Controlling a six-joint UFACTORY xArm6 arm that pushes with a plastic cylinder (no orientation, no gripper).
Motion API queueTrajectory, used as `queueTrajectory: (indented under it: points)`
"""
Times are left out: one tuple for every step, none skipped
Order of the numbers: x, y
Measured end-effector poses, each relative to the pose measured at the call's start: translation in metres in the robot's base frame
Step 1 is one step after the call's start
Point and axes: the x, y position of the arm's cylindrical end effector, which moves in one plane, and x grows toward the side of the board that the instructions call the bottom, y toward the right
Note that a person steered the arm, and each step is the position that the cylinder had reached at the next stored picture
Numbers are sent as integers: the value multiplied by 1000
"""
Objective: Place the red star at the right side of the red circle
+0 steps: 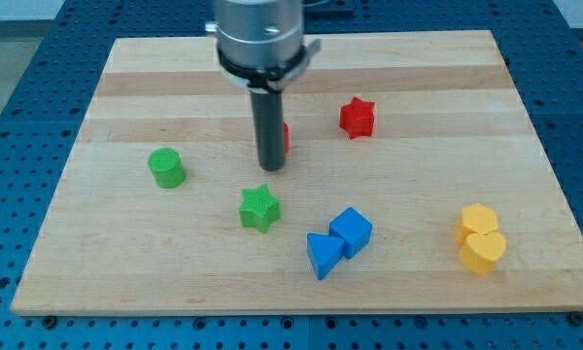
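Observation:
The red star (357, 118) lies on the wooden board at the upper middle right. The red circle (286, 138) is mostly hidden behind my rod; only a thin red sliver shows at the rod's right edge. My tip (271, 167) stands just in front of the red circle, left of the red star. The star sits to the right of the circle and slightly higher in the view, with a gap between them.
A green cylinder (166, 167) lies at the left. A green star (259, 208) lies just below my tip. A blue triangle (321, 255) and blue cube (351, 231) touch at lower middle. Two yellow blocks (480, 237) sit at lower right.

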Motion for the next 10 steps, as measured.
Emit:
queueTrajectory:
  points:
    - [13,40]
    - [-1,110]
    - [-42,127]
    - [-66,107]
    - [-69,182]
    - [-104,199]
    - [-133,154]
    - [-112,107]
    - [-83,81]
    - [-78,83]
